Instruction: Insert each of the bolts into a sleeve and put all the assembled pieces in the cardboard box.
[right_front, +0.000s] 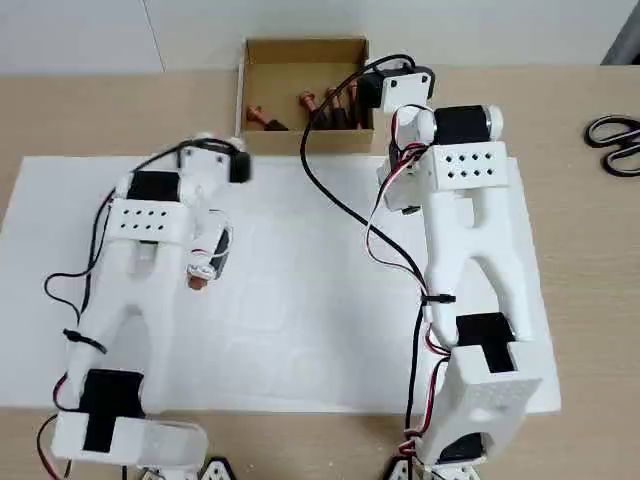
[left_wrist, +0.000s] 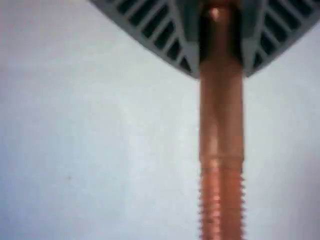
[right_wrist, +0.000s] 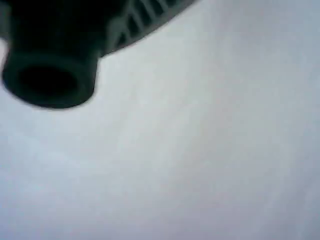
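Note:
A copper bolt (left_wrist: 220, 150) with a threaded end sticks out from my left gripper (left_wrist: 220, 60), which is shut on its smooth shank. In the high view the left gripper (right_front: 208, 255) hangs over the left part of the white sheet, and the bolt's head (right_front: 198, 283) pokes out below it. My right gripper is shut on a black sleeve (right_wrist: 49, 77), whose open bore faces the camera; a ribbed finger (right_wrist: 145, 17) shows beside it. The right arm (right_front: 462, 170) stands just below the cardboard box (right_front: 243, 95), which holds several copper-and-black assembled pieces (right_front: 335, 108).
A white sheet (right_front: 300, 310) covers most of the wooden table between the arms. Scissors (right_front: 615, 142) lie at the far right edge. Black cables (right_front: 330, 190) run from the right arm's wrist across the sheet.

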